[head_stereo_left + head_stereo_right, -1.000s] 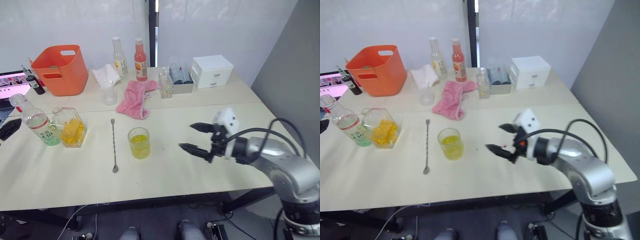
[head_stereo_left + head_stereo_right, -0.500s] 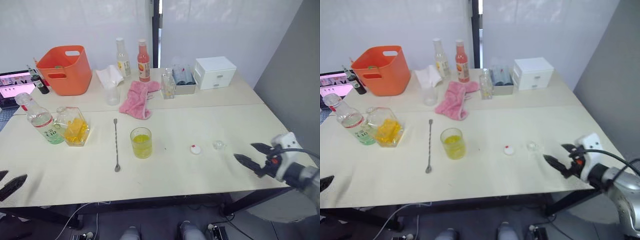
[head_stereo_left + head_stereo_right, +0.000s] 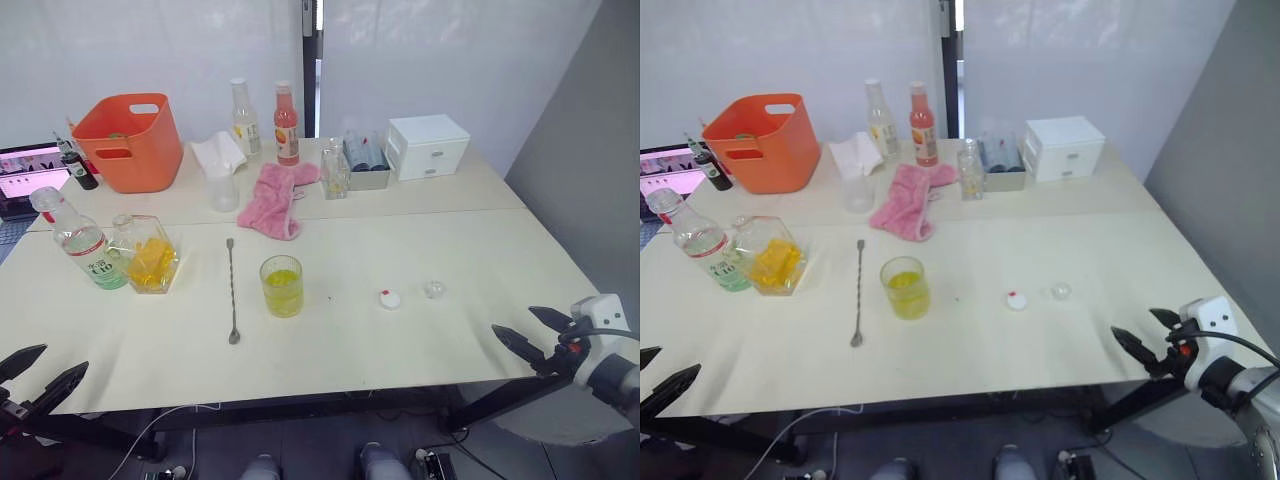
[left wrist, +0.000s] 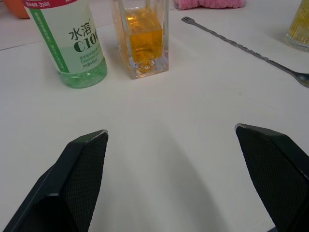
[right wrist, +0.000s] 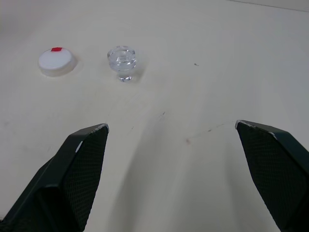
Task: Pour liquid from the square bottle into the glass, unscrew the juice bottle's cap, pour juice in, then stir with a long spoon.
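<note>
2 grippers, left gripper and right gripper, hang spread and empty at the table edge; the long spoon lies just beside the glass — a careless reach could tip it

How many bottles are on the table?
6: the juice bottle and the square bottle at the left, a pale yellow bottle and an orange-red bottle at the back, a small dark bottle and a reddish one by the orange bin.
</note>
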Motion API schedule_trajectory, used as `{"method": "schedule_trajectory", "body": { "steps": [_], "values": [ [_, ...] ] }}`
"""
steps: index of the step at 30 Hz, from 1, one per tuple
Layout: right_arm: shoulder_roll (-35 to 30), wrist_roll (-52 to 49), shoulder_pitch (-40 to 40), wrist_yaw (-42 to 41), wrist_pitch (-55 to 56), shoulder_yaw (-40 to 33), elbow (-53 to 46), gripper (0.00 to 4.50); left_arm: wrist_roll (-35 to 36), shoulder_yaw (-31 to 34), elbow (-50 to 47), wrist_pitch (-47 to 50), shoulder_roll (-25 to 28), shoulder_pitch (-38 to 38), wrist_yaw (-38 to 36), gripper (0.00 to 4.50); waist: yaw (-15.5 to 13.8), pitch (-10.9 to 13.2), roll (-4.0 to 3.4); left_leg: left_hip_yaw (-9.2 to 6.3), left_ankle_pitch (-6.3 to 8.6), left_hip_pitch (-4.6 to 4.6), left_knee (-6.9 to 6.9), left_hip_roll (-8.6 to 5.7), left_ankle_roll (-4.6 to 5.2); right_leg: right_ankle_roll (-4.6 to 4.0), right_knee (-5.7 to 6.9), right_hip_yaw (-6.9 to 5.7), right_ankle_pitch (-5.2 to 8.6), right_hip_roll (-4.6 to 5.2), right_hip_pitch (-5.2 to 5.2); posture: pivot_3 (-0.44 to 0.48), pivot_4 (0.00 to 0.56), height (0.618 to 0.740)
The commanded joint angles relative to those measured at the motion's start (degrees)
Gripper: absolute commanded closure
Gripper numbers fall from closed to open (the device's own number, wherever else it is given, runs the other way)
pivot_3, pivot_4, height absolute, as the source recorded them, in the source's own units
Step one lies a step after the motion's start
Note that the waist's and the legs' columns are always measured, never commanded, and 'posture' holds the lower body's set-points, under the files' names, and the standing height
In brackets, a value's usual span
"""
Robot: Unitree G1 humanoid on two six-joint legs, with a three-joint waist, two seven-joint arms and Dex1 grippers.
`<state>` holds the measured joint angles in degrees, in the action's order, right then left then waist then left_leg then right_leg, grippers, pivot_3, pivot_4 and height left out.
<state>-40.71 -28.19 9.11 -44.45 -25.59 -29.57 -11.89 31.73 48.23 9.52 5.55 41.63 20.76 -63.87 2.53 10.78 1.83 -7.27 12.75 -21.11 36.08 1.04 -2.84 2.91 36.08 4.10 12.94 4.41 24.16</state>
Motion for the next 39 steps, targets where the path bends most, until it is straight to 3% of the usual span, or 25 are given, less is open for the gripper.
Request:
{"method": "schedule_trajectory", "body": {
  "steps": [1,7,11,17,22,28,33,39],
  "values": [
    [-0.54,0.06,-0.4,-0.01,1.32,-0.74,-0.21,0.0,1.12,0.72,-0.69,-0.08,0.89,0.33,0.12,0.05,0.03,0.0,0.0,0.01,0.0,0.0,0.0,0.0,0.0,-0.03,0.0,0.0,0.02,0.0,0.0,0.0,0.15,0.739],
    [-0.03,0.1,-2.35,0.53,1.18,1.27,-0.28,0.0,1.45,0.42,-3.2,0.89,-0.35,0.93,1.25,0.05,0.07,0.0,0.0,0.01,0.0,0.01,0.0,0.0,0.0,-0.04,0.0,0.0,0.02,0.0,0.01,0.0,0.15,0.739],
    [0.21,-2.67,-10.47,1.14,-2.0,6.15,-2.94,0.0,4.79,-0.53,-14.43,6.3,-6.17,4.12,7.6,0.05,0.62,0.01,-0.01,0.11,0.0,-0.06,-0.01,0.01,-0.01,0.02,-0.03,0.1,-0.02,0.02,-0.02,0.0,0.15,0.739],
    [-1.65,-7.15,-21.51,-4.6,-7.37,13.65,-3.79,0.0,6.71,-5.97,-35.02,15.93,-15.24,6.84,25.21,0.05,0.06,0.0,0.02,0.08,0.0,-0.01,0.06,0.02,-0.01,0.38,-0.02,0.11,-0.22,-0.03,-0.01,0.0,0.15,0.739],
    [-3.19,-10.75,-28.13,-11.27,-11.08,19.37,-4.45,0.0,8.56,-12.95,-48.05,25.81,-19.08,5.55,39.62,0.05,-0.43,0.0,0.02,0.02,0.0,-0.08,0.25,-0.06,-0.01,0.5,-0.1,0.11,-0.3,0.01,-0.04,0.0,0.15,0.739],
    [-3.95,-13.35,-32.55,-17.32,-14.11,25.71,-8.08,0.0,6.64,-22.06,-54.0,37.89,-23.62,-4.67,59.63,0.05,-0.37,-0.01,0.02,-0.02,0.0,-0.05,0.29,-0.06,-0.01,0.5,-0.08,0.09,-0.33,-0.02,-0.07,0.0,0.15,0.739],
    [-3.84,-13.77,-34.11,-17.78,-15.02,26.54,-8.67,0.0,4.07,-28.6,-55.87,44.1,-23.4,-11.19,66.17,0.05,-0.4,-0.03,0.04,-0.04,0.01,-0.08,0.31,-0.1,-0.01,0.5,-0.08,0.1,-0.36,-0.01,-0.05,0.0,0.15,0.739],
    [-3.7,-14.18,-33.22,-16.8,-15.54,26.23,-10.0,0.0,0.89,-31.96,-54.19,53.6,-23.39,-20.93,73.45,0.05,-0.51,-0.03,0.05,-0.06,0.0,-0.1,0.33,-0.12,-0.01,0.5,-0.08,0.08,-0.36,-0.01,-0.05,0.0,0.15,0.739]
  ]
}}
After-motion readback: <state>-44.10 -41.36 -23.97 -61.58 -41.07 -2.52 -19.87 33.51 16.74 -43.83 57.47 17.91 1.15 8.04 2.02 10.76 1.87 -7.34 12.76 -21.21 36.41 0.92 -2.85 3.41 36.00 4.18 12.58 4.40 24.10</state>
